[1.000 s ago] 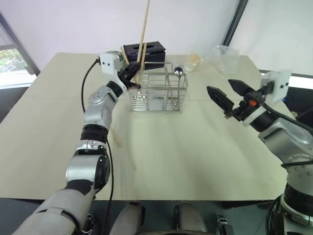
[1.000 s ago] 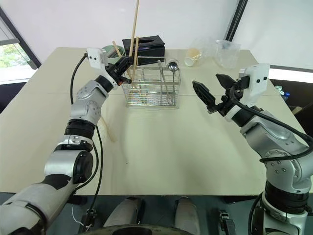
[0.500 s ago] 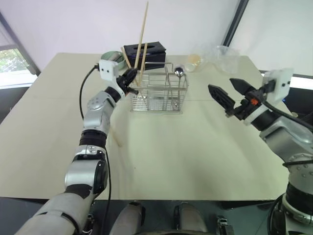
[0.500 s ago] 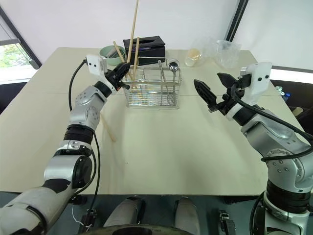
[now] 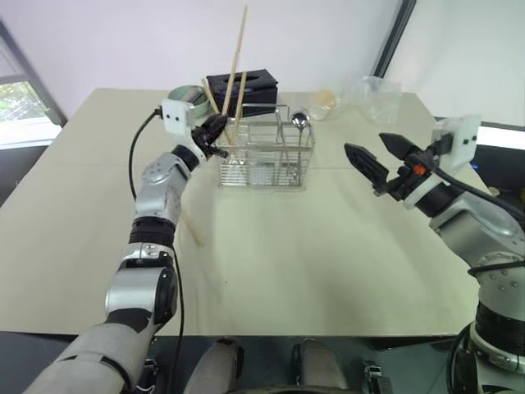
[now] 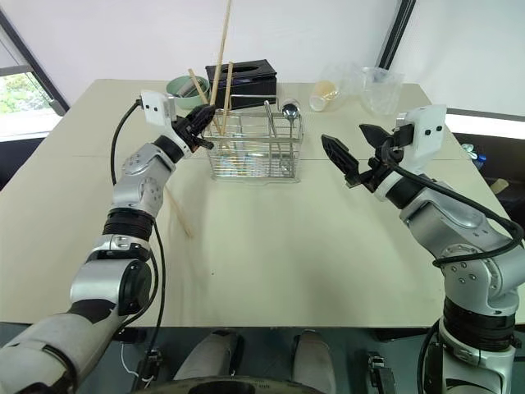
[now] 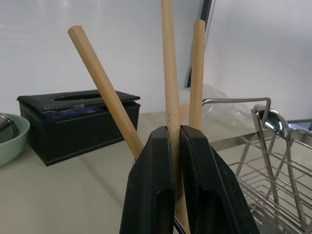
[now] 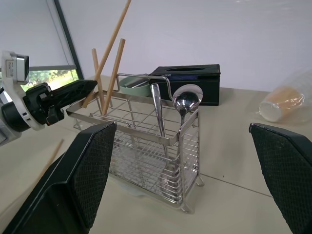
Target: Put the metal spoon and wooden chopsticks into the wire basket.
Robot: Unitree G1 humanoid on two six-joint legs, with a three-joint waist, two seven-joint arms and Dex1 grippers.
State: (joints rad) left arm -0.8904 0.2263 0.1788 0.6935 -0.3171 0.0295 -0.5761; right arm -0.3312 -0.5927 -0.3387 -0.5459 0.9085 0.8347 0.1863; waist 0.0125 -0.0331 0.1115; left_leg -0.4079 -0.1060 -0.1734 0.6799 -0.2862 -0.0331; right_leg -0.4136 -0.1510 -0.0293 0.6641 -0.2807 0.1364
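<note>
On the pale beige table (image 5: 328, 271), nearest the front edge on the left side, one loose light-tan wooden chopstick (image 6: 177, 212) lies flat on the tabletop, well short of the basket. Toward the right edge, the right gripper (image 6: 354, 153) hangs above the table with its two black fingers spread wide and nothing between them, apart from the basket and pointed toward it. Farther back, in the middle of the table, stands the rectangular silver wire-grid basket (image 5: 267, 158) with a raised loop handle. The small shiny metal spoon (image 8: 184, 103) stands upright in its right-hand end, bowl up. At the basket's left end the left gripper (image 7: 176, 141) has its black fingers nearly together around the long wooden chopstick (image 7: 168, 73) that rises steeply from that end, higher than everything around it; whether the pads still press on the wood cannot be told. Two shorter-looking wooden chopsticks (image 7: 196, 73) lean in the same left end beside it. Behind the basket, near the back edge, sit a dark rectangular tissue box (image 5: 242, 83), a pale green bowl (image 6: 182, 86) to its left, and clear plastic cups (image 5: 379, 94) toward the back right corner.
</note>
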